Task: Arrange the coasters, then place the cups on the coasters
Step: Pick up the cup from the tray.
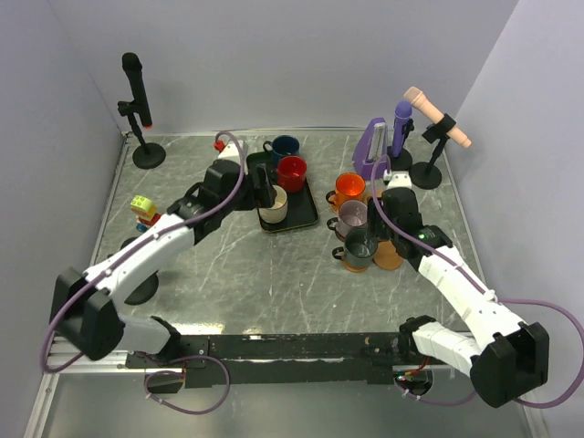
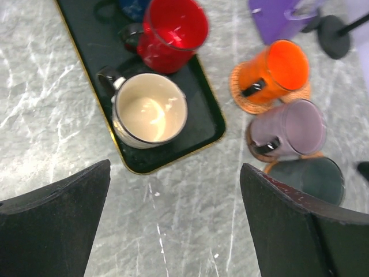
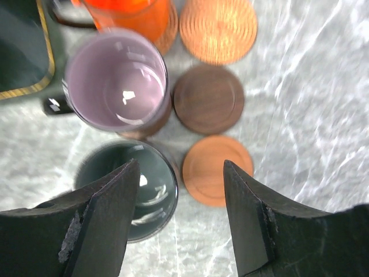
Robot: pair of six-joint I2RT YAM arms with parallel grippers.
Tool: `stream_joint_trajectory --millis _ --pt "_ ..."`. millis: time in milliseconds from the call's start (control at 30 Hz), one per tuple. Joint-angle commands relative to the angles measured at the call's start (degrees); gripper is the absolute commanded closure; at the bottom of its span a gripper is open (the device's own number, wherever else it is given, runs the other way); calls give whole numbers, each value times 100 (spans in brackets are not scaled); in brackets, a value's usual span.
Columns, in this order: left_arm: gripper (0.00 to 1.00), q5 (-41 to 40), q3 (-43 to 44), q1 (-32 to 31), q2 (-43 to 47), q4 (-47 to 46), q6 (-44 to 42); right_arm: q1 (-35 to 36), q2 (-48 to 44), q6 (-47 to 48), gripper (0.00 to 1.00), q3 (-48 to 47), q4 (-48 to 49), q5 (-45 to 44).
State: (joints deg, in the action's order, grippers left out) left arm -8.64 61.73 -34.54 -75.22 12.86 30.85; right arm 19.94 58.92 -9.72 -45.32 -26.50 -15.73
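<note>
The cream cup (image 2: pixel 150 109) lies below and just ahead of my left gripper (image 2: pixel 176 167), whose fingers (image 2: pixel 52 225) are spread wide with nothing between them. It stands on the black tray (image 2: pixel 86 69) beside the red cup (image 2: pixel 173 29), with the navy cup (image 1: pixel 286 146) at the far end. My right gripper (image 3: pixel 180 173) is parted too and empty, above the grey-green cup (image 3: pixel 135 187) and a bare tan coaster (image 3: pixel 218 170) just beside it. Beyond, the mauve cup (image 3: pixel 118 81) stands next to a bare dark brown coaster (image 3: pixel 209 98). The orange cup (image 3: pixel 130 11) stands next to a bare woven coaster (image 3: pixel 218 29).
</note>
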Motion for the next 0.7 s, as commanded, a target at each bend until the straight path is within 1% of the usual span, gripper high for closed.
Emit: stream_joint_trajectory --millis 0,133,233,367,533,567,633,667 --pt "1 249 681 290 -624 497 307 -52 -12 128 33 -644 110 -212" --pt "9 486 954 501 -1143 673 421 -52 190 154 33 -960 154 -159" --pt "19 583 1147 606 -1477 858 527 -52 296 189 34 -1101 128 -124" --pt "30 671 1314 677 -1881 823 597 -52 235 251 34 -1085 119 -80" --pt "37 724 1718 703 -2514 928 501 -52 15 251 34 -917 101 -141" --pt "39 680 1789 695 -2619 937 457 -52 -20 233 34 -900 93 -124" --pt "49 566 1982 703 -2822 1051 343 -52 -73 189 34 -865 84 -97" --pt "52 513 2131 695 -2936 1113 264 -52 -82 172 34 -856 75 -106"
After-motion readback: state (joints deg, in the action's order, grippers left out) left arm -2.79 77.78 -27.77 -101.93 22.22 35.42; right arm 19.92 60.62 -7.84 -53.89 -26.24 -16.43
